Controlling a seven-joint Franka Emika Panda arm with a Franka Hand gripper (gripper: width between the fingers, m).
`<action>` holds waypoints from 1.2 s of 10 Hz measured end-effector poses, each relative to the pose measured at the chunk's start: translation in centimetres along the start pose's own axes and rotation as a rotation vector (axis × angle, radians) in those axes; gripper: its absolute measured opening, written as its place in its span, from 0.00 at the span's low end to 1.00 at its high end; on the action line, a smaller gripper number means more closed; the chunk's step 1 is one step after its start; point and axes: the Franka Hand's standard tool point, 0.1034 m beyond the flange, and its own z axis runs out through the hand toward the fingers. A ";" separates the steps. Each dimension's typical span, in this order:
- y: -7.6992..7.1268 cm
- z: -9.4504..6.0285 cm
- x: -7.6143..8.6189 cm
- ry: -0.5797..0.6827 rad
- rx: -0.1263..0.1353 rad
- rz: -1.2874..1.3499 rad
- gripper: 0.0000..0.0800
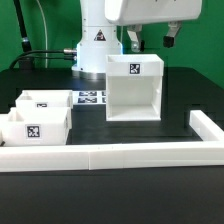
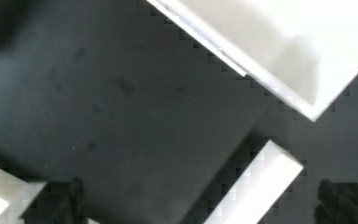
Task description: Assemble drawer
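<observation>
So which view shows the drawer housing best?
The exterior view: the whole drawer housing stands upright, open front toward the camera, with a tag on its upper front. The wrist view catches a cropped corner of a hollow white box and a separate white bar.

free: table (image 1: 92,128) strip between trays (image 1: 38,115) and housing (image 1: 135,88) | blocked: border wall (image 1: 110,155) along front and exterior view's right
</observation>
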 end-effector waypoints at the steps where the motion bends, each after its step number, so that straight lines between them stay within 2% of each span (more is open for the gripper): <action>1: -1.6 0.2 -1.6 -0.011 -0.002 0.145 0.81; 2: -2.9 0.5 -2.4 -0.026 -0.002 0.253 0.81; 4: -3.2 0.7 -2.9 -0.036 0.036 0.303 0.81; 9: -3.4 1.0 -3.0 -0.034 0.041 0.316 0.81; 10: -3.9 2.0 -4.1 -0.026 0.065 0.373 0.81; 12: -5.1 3.5 -5.3 -0.026 0.089 0.411 0.81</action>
